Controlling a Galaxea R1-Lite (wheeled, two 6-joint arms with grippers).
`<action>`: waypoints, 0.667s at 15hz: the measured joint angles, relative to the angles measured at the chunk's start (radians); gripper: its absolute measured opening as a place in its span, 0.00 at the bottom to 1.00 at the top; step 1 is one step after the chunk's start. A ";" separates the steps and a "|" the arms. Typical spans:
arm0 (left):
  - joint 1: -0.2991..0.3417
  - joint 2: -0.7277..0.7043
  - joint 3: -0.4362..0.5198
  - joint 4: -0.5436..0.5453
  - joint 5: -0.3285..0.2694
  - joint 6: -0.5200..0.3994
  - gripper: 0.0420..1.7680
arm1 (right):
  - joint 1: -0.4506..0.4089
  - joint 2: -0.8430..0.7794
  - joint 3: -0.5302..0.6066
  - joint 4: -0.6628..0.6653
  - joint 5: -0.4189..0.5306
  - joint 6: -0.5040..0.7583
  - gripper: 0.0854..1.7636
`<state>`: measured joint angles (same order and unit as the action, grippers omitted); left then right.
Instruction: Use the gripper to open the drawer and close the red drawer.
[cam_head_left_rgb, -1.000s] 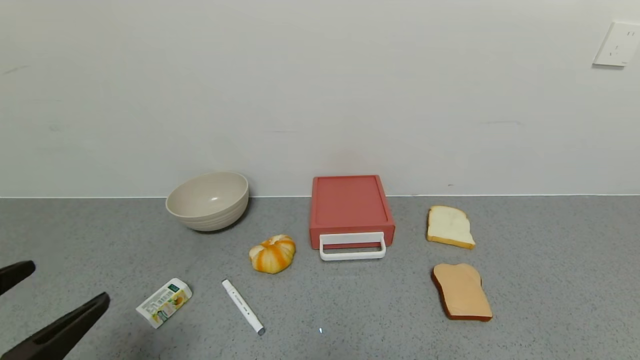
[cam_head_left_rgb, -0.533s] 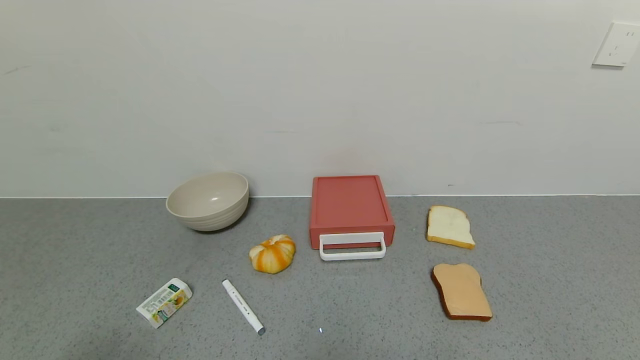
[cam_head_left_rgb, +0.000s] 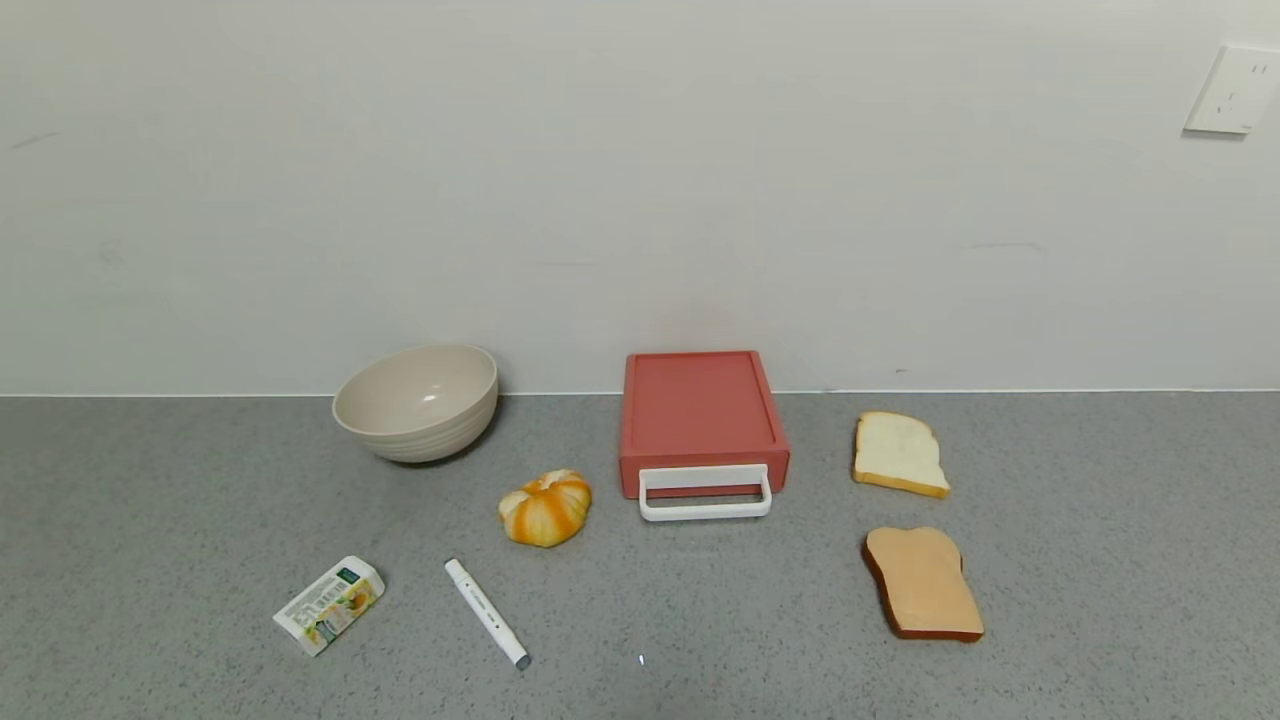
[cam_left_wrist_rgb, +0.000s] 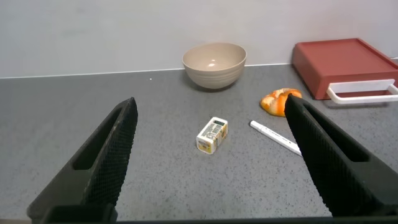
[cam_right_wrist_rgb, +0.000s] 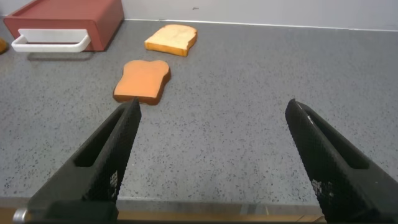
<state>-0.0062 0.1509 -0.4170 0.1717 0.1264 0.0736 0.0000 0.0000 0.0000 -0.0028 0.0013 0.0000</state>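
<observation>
The coral-red drawer (cam_head_left_rgb: 700, 410) stands shut against the back wall, with its white loop handle (cam_head_left_rgb: 705, 495) at the front. It also shows in the left wrist view (cam_left_wrist_rgb: 345, 62) and the right wrist view (cam_right_wrist_rgb: 68, 18). Neither gripper shows in the head view. My left gripper (cam_left_wrist_rgb: 211, 134) is open and empty, low over the counter near the front left. My right gripper (cam_right_wrist_rgb: 211, 134) is open and empty, low over the counter near the front edge, right of the drawer.
A beige bowl (cam_head_left_rgb: 416, 400) stands at the back left. An orange bread roll, a white pen (cam_head_left_rgb: 486, 612) and a small carton (cam_head_left_rgb: 328, 604) lie left of the drawer. Two bread slices (cam_head_left_rgb: 900, 453) (cam_head_left_rgb: 923, 583) lie to its right.
My left gripper's fingers showed at the lower left of the head view one second ago and have since withdrawn out of it. The drawer and other objects have not moved.
</observation>
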 joint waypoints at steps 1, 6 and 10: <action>0.002 -0.031 0.027 -0.005 -0.029 -0.001 0.97 | 0.000 0.000 0.000 0.000 0.000 0.000 0.97; 0.004 -0.134 0.220 -0.125 -0.108 -0.029 0.97 | 0.000 0.000 0.000 0.000 0.000 0.000 0.97; 0.004 -0.150 0.392 -0.275 -0.106 -0.035 0.97 | 0.000 0.000 0.000 0.000 0.000 0.000 0.97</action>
<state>-0.0017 0.0013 -0.0253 -0.1034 0.0206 0.0389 0.0000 0.0000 0.0000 -0.0028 0.0013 0.0000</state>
